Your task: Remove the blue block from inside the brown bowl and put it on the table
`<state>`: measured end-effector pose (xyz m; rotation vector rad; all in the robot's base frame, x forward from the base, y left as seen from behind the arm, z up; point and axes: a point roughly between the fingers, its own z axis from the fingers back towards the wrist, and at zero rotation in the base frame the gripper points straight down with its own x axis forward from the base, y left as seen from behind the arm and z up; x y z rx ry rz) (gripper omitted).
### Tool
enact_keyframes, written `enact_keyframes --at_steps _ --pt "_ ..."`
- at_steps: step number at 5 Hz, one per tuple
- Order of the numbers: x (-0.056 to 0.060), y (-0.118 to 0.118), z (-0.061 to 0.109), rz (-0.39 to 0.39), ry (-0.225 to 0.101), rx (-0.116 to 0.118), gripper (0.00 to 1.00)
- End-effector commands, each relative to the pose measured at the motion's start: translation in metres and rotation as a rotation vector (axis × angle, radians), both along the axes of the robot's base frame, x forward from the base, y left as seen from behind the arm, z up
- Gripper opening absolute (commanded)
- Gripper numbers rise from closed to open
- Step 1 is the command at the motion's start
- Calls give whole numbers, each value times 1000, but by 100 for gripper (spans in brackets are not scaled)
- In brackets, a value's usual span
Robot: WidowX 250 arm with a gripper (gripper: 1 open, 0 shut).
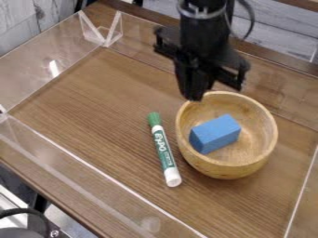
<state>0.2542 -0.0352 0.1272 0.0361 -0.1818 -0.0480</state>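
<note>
- The small matte blue rectangular block (pixel 215 134) lies loose inside the round light-brown wooden bowl (pixel 256 160), near its middle.
- The black gripper (pixel 202 89) hangs empty over the bowl's far-left rim; whether its jaws are spread or together cannot be told.
- To my eye, the block's long axis runs from the bowl's near-left toward its far-right.
- Best approach: descend centred, jaws across the long side faces, clear of the rim, then lift to the glossy wood-grain table (pixel 99 102).
</note>
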Motion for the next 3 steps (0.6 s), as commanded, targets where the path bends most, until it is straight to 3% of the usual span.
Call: enact_keyframes --at_steps 1,3 --pt "6 -6 -7 -20 -49 1 100" --pt "10 -12 -24 -38 -37 -11 100"
